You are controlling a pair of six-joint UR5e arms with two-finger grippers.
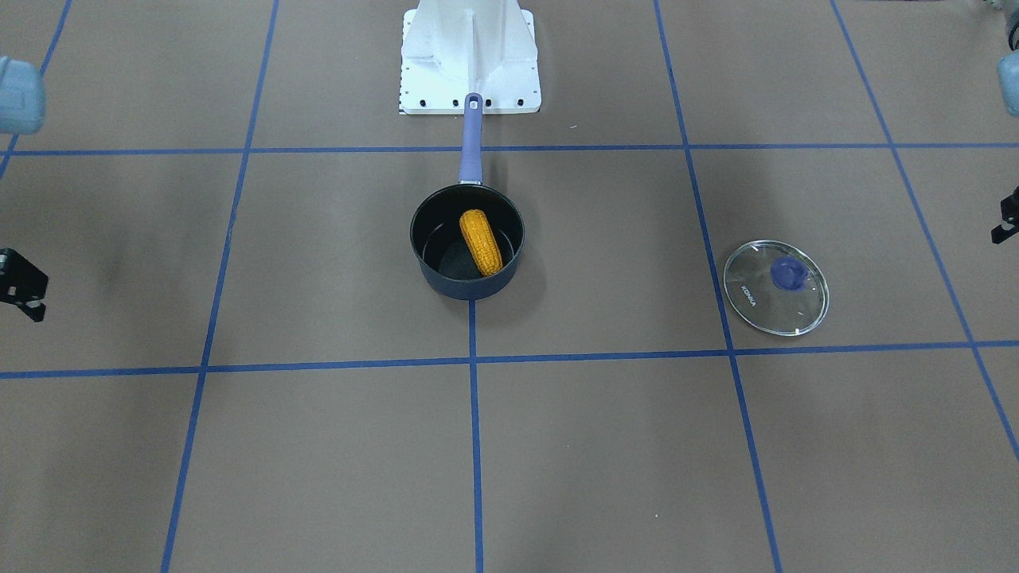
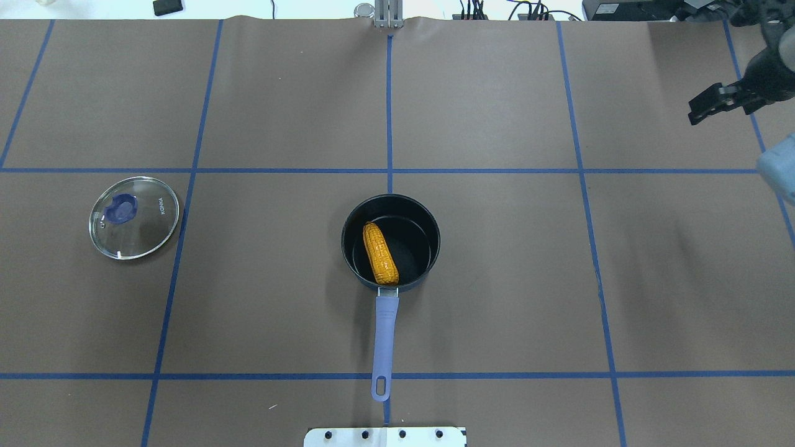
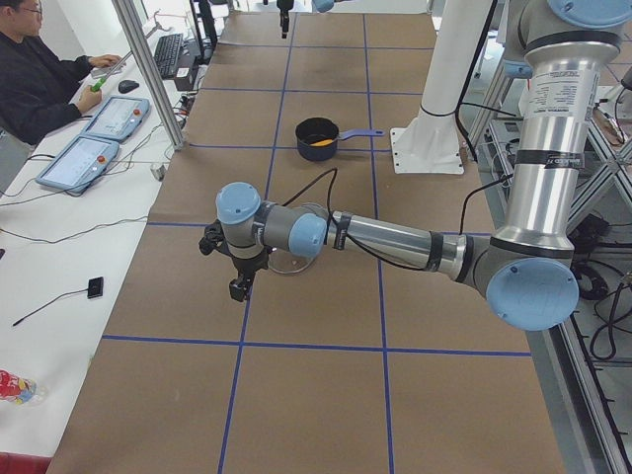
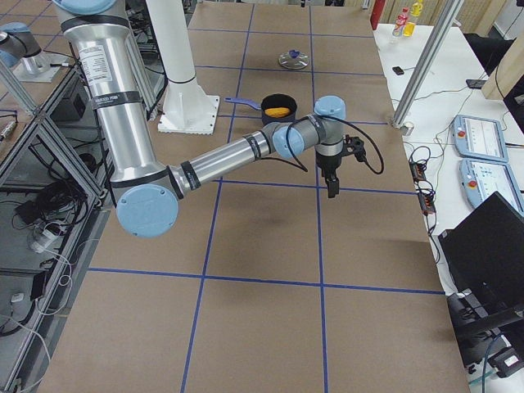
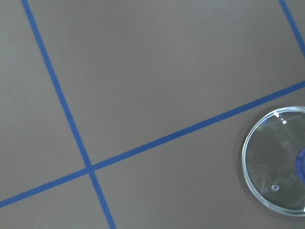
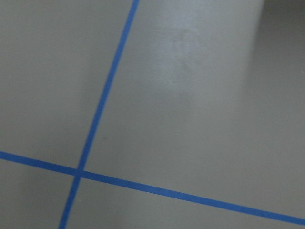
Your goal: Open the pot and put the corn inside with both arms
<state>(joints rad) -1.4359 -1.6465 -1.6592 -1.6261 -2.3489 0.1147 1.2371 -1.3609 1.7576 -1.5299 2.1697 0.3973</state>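
The dark navy pot (image 1: 470, 288) stands open at the table's middle, its purple-blue handle (image 1: 472, 139) pointing toward the robot's base. The yellow-orange corn (image 1: 481, 242) lies inside it, leaning on the wall; it also shows in the overhead view (image 2: 380, 253). My right gripper (image 2: 699, 112) hangs far off at the table's right side with nothing in it. My left gripper (image 3: 237, 286) hovers beyond the lid, also with nothing in it. Only a sliver of it shows in the front view (image 1: 1005, 223). I cannot tell whether either gripper is open or shut.
The round glass lid (image 2: 134, 217) with a purple knob lies flat on the table on my left, apart from the pot; the left wrist view shows its edge (image 5: 274, 162). The white robot base (image 1: 470, 56) stands behind the pot. An operator (image 3: 39, 79) sits at a side desk.
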